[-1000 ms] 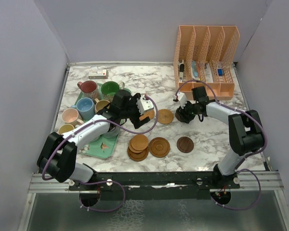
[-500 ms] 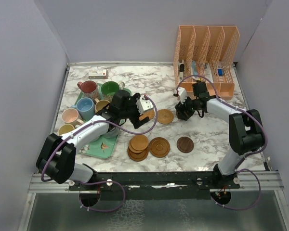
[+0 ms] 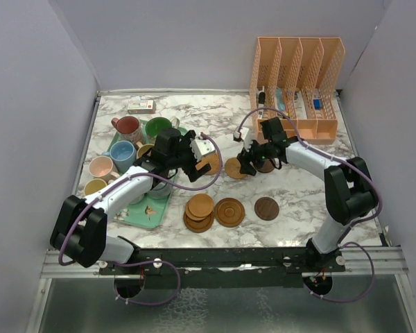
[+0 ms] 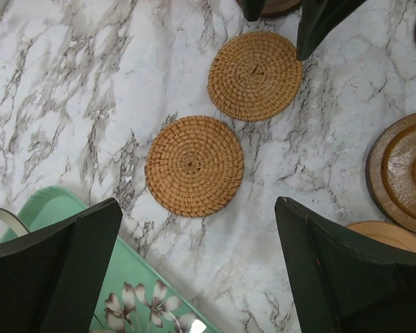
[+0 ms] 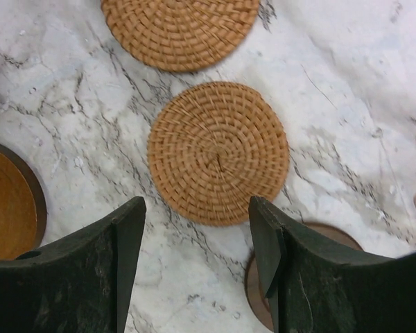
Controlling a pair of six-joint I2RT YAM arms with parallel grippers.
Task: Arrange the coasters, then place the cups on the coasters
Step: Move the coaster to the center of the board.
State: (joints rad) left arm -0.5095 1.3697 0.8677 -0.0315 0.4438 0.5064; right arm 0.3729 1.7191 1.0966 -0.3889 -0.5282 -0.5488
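Marble-patterned table (image 3: pixel 312 201) holds, at far left, the cups (image 3: pixel 123 152) clustered on and beside a mint floral tray (image 3: pixel 142 216). Behind them lies a small box (image 3: pixel 141 106), its print too small to read. The left gripper (image 4: pixel 197 205) hangs with jaws spread wide and empty over one woven coaster (image 4: pixel 194 165). Nearer the front sit a stack of wooden coasters (image 3: pixel 200 211), a ringed coaster (image 3: pixel 229 211) and a dark coaster (image 3: pixel 266 208). The right gripper (image 5: pixel 195 202), jaws apart and empty, hovers above the second woven coaster (image 5: pixel 218 152). An orange file rack (image 3: pixel 296 83) stands far right.

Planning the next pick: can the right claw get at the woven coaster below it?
Probably yes: right claw hangs open just above the coaster; nothing on it, neighbour coaster lies apart.
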